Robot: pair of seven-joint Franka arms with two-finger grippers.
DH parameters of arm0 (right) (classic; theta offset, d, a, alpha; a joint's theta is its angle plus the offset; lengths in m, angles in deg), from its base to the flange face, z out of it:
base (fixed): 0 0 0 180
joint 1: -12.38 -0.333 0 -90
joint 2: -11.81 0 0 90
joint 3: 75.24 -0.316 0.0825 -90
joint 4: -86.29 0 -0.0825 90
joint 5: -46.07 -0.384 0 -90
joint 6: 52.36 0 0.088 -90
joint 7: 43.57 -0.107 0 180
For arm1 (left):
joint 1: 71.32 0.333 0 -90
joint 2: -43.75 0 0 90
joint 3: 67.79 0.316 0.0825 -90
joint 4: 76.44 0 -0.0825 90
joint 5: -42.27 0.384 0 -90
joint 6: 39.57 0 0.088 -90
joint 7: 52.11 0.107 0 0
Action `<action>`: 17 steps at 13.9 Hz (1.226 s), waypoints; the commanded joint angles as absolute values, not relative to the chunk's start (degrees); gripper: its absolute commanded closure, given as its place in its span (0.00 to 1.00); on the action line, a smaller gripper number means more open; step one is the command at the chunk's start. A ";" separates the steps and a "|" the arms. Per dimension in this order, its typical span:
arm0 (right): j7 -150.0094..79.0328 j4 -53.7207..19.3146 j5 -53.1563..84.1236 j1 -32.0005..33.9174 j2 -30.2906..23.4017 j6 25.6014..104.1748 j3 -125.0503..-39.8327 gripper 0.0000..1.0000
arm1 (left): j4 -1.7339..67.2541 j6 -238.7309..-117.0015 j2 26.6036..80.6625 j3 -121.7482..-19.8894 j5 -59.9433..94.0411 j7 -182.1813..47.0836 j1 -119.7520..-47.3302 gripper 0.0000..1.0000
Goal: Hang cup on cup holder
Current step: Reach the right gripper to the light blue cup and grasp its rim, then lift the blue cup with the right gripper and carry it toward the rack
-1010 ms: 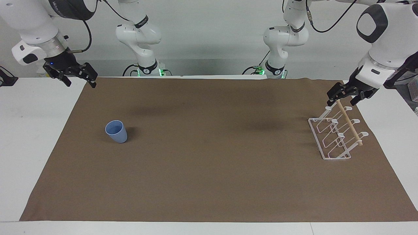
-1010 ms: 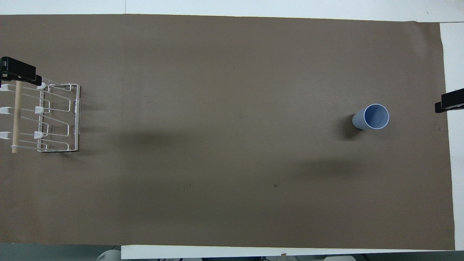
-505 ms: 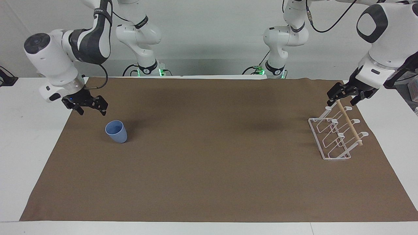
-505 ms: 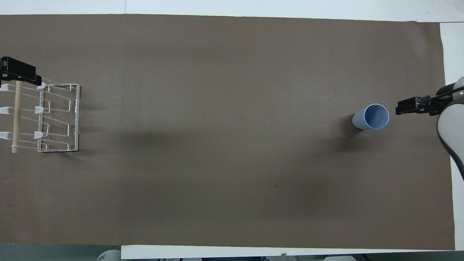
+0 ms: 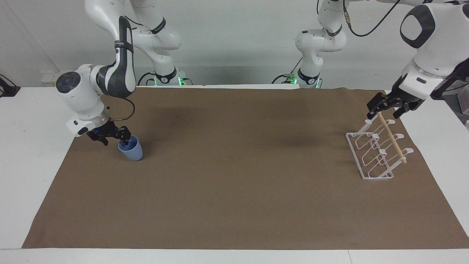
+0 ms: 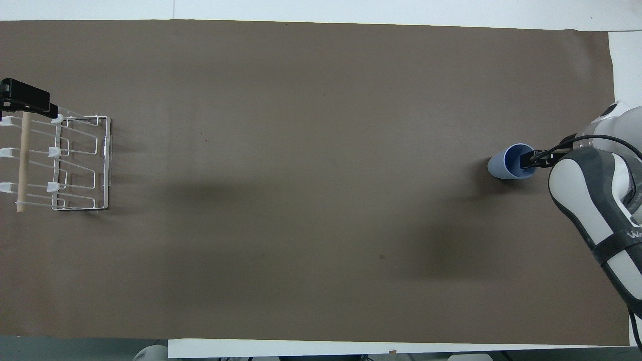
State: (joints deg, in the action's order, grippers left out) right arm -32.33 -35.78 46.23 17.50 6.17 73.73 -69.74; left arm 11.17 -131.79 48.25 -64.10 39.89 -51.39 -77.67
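The light-blue cup (image 5: 132,152) stands upright on the brown mat toward the right arm's end of the table; it also shows in the overhead view (image 6: 503,168). My right gripper (image 5: 115,141) is open and low at the cup's rim, with one finger inside the cup and the other outside; in the overhead view the right gripper (image 6: 539,159) partly covers the cup's mouth. The white wire cup holder (image 5: 373,154) with its wooden dowel (image 5: 392,138) stands toward the left arm's end (image 6: 80,165). My left gripper (image 5: 384,112) is open and waits over the dowel's end farther from the robots.
A brown mat (image 5: 234,190) covers most of the white table (image 5: 29,146), with bare white strips at both ends. The right arm's forearm (image 6: 597,200) hangs over the mat's edge beside the cup.
My right gripper has come down from high above the cup to the cup's rim, one finger now inside the cup. The cup, the holder and the left arm have not moved.
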 commanded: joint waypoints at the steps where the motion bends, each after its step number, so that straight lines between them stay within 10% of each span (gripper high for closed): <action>1: -30.30 -36.50 44.84 18.27 6.01 74.55 -70.23 0.68 | 13.21 -131.94 46.39 -64.01 40.78 -51.67 -77.65 0.00; 5: -29.60 -35.80 44.93 17.92 5.31 74.29 -70.32 1.00 | 13.21 -131.94 46.39 -64.01 40.78 -51.67 -77.65 0.00; 17: -24.14 -10.57 15.90 17.39 4.87 38.98 -74.27 1.00 | 13.21 -131.94 46.39 -64.01 40.78 -51.67 -77.65 0.00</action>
